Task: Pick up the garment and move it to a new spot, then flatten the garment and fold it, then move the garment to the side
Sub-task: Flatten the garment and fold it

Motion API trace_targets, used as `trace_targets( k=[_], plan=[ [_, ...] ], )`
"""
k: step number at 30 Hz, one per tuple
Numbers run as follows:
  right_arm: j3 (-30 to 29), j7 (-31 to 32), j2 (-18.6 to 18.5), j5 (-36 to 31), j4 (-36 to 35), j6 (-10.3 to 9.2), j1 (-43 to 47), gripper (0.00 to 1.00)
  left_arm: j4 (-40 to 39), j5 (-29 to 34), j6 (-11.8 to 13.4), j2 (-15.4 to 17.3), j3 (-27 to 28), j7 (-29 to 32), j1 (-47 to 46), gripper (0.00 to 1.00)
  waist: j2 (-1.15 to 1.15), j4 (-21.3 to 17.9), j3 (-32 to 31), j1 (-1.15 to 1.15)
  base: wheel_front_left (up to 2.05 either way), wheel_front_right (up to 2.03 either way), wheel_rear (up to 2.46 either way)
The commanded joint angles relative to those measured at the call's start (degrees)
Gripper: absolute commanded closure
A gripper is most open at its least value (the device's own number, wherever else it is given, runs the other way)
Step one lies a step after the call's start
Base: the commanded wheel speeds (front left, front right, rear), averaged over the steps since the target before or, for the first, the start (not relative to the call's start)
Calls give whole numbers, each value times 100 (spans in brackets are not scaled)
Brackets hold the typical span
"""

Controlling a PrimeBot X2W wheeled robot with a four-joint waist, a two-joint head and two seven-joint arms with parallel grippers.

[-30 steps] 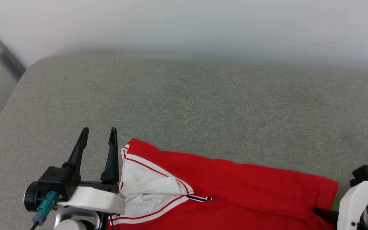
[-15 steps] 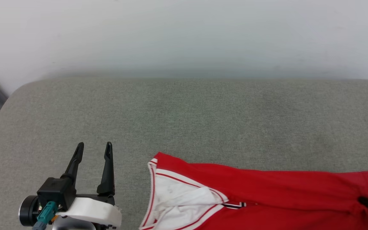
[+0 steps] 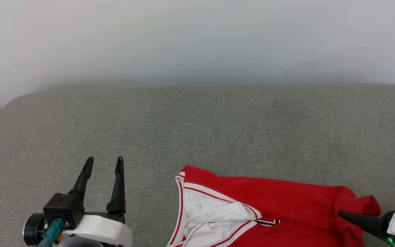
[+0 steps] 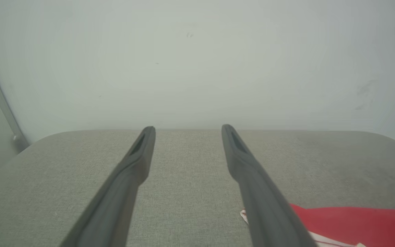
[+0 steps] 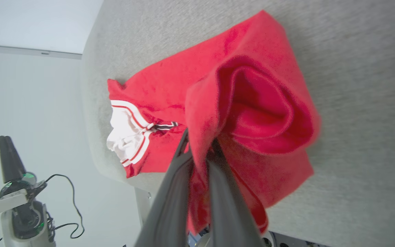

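Red jersey garment (image 3: pixel 286 199) lay rumpled at woven grey cushion's (image 3: pixel 197 127) near edge; right gripper (image 5: pixel 199 149) clamped its fold; left gripper (image 3: pixel 104 160) gaped.

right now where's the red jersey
In the head view the garment lies at the lower right of the grey cushion, its right end pinched in the right gripper; the open left gripper hovers apart to its left.

No lettering or number can be read.
The red jersey (image 3: pixel 286 195) carries one small black-and-white mark (image 3: pixel 269 222) beside its white panel (image 3: pixel 204 212), too small and creased to make out as a figure.
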Motion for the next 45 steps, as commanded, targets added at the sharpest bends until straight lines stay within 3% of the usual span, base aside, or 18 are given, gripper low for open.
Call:
trace_targets(
  k=[1, 5, 8, 17, 25, 26, 27, 29, 32, 39, 45],
  plan=[
    [-33, 143, 167, 167, -43, -2, -78, 100, 6, -19, -14, 2, -24, 17, 21, 0, 0, 14, -19, -1, 0, 0, 0],
    [59, 556, 467, 760, -43, -2, -221, 100, 42, -13, -70, -3, -84, 49, -112, 0, 0, 99, -9, -1, 0, 0, 0],
    [475, 515, 512, 1352, 175, -2, -260, 100, 71, -8, -109, -15, -131, 75, -167, 0, 0, 202, 14, -1, 0, 0, 0],
    [2558, -777, 496, 2368, 809, -2, -550, 100, 186, -10, -212, -108, -265, 82, -397, 0, 0, 518, 170, -1, 0, 0, 0],
    [3873, -1741, 496, 2158, 1469, -2, -937, 100, 340, -28, -283, -220, -339, 1, -569, 0, 0, 710, 352, -1, 0, 0, 0],
    [3955, -1837, 495, 2084, 1541, -2, -984, 90, 361, -35, -284, -228, -340, -8, -574, 0, 0, 717, 369, -1, 0, 0, 0],
    [4026, -1920, 495, 2019, 1604, -2, -1032, 65, 381, -37, -285, -235, -338, -29, -585, 0, 0, 718, 393, -1, 0, 0, 0],
    [4162, -2084, 497, 1858, 1609, -2, -1111, 0, 431, -60, -295, -254, -325, -51, -596, 0, 0, 711, 418, -1, 0, 0, 0],
    [4343, -2180, 431, 1729, 1498, -2, -1177, 0, 486, -71, -302, -251, -312, -92, -606, 0, 0, 665, 426, -1, 0, 0, 0],
    [5000, -2476, -169, 1056, 698, -2, -1292, 0, 578, -82, -281, -260, -310, -132, -610, 0, 0, 489, 328, -1, 0, 0, 0],
    [5042, -3564, -937, -342, 128, -2, -1199, 0, 621, -114, -228, -232, -265, -167, -513, 0, 0, 298, 236, -1, 0, 0, 0]
  ],
)
